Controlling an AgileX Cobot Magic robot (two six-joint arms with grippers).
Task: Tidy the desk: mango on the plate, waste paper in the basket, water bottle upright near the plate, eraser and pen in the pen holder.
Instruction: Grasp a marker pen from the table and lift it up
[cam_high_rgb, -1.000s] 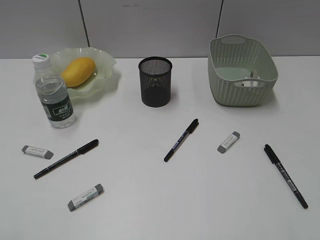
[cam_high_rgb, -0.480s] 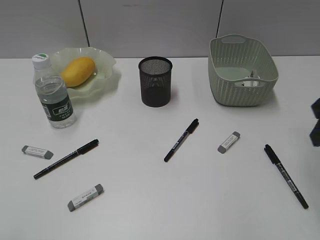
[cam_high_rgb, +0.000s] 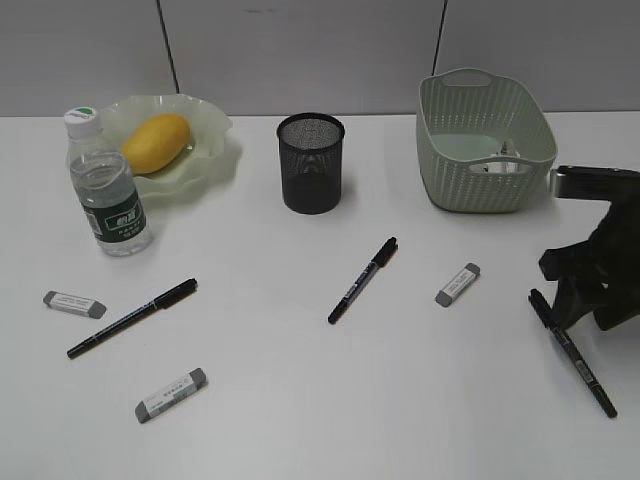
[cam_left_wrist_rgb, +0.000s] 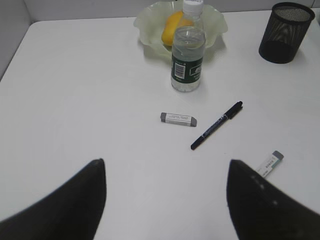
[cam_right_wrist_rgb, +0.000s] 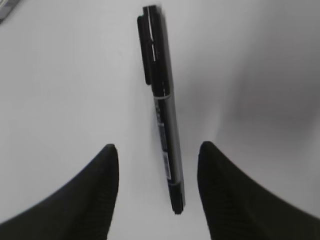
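The right gripper is straddling the rightmost pen lying on the surface, jaws spread and not touching it. The pen-to-holder step is starting; next, closing squarely on the barrel.

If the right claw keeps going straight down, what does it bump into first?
Most likely the pen: it lies on the desk between the open right gripper's fingers. How close they are is unclear.

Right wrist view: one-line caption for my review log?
Open right gripper straddles a black pen lying on the white desk.
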